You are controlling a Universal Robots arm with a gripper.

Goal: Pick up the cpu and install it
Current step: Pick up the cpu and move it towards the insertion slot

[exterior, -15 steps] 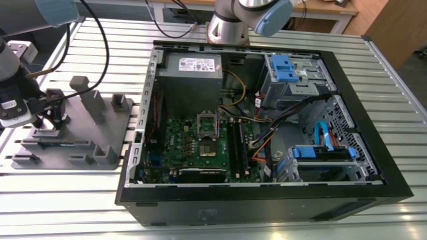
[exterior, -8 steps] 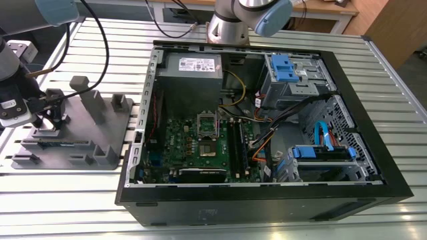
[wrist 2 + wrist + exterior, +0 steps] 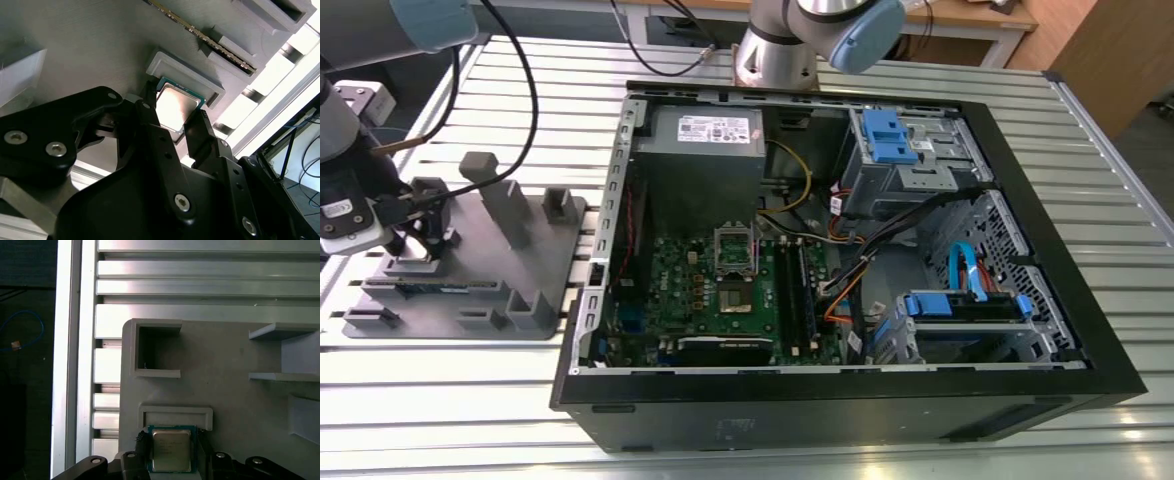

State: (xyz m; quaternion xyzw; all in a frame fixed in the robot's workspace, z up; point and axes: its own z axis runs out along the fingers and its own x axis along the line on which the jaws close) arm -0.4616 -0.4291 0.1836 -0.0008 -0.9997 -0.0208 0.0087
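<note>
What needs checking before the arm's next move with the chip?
1. Pincer lined up on the chip, with the chip centred in it in both wrist views: ok.
2. Clamp on the chip: ok.
3. Chip lifted clear of the grey holder: cannot tell; it lies right by its pocket.
4. Computer case open on top, green board exposed in the exterior view: ok.

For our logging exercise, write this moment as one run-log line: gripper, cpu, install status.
gripper: shut on cpu | where: at grey holder, exterior view's left of computer case | install: not yet done
</note>
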